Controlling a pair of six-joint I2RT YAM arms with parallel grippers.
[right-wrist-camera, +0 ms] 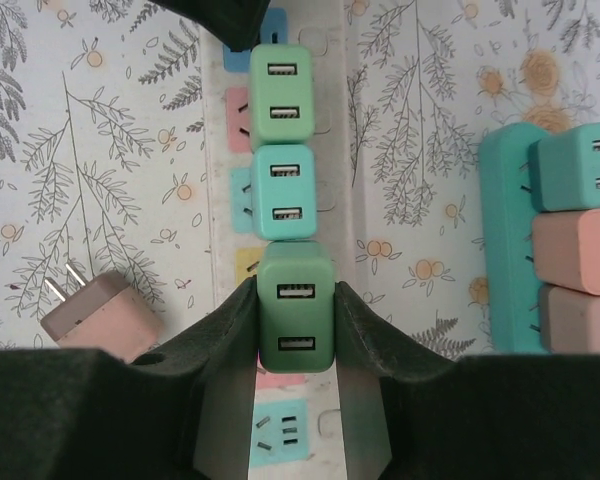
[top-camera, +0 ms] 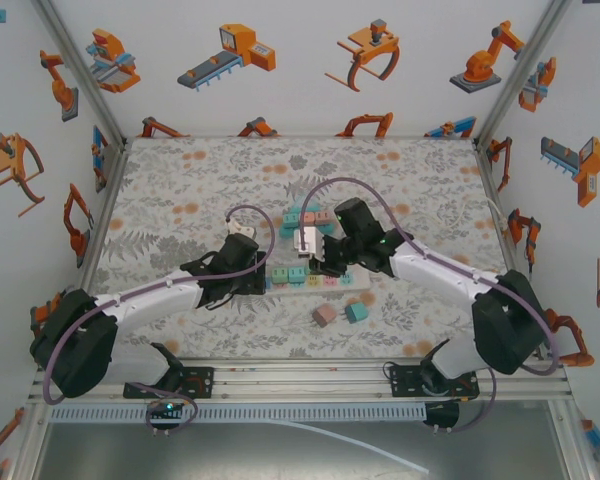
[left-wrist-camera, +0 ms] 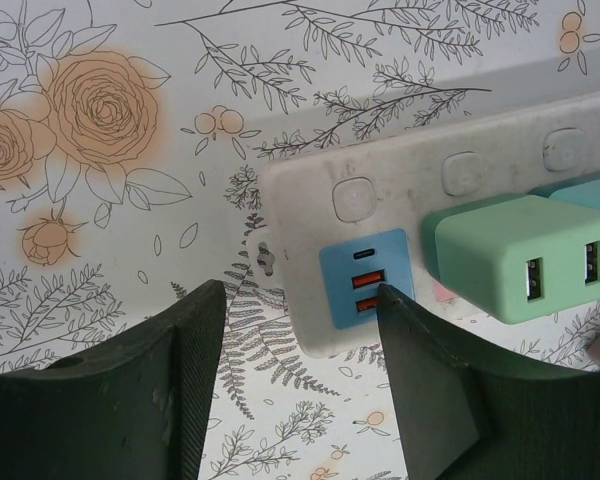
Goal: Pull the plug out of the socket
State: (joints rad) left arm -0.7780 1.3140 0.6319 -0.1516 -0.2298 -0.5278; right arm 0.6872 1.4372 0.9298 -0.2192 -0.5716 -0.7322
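Two plugs stand in a row on the strip (right-wrist-camera: 335, 130), and the one that matters is the dark green plug (right-wrist-camera: 296, 325) already out of it, in the right gripper (right-wrist-camera: 296, 292). That gripper is clenched on it: both pads press its long side faces, and the plug sits squarely between them, not off to either side. Its port face looks straight back up at the wrist, so its prongs must run down and away from the fingers, clear of the strip. The pull is therefore already done, and the plug is away from the strip face. No sideways lean can now lever the prongs in their slots.

The plug's wider dimension runs along the strip, in line with the teal plug (right-wrist-camera: 283, 192) just beyond the fingertips. A tilt that way risks knocking that neighbour.

The left gripper (left-wrist-camera: 300, 300) is at the strip's (left-wrist-camera: 310, 200) far end from the grasp, with its jaws apart astride the end corner and nothing clamped. One finger (left-wrist-camera: 430, 380) seems to touch the edge by the blue USB panel (left-wrist-camera: 365, 285). Whether it truly pins the strip down I cannot tell. Either way, the strip has not lifted together with the plug.
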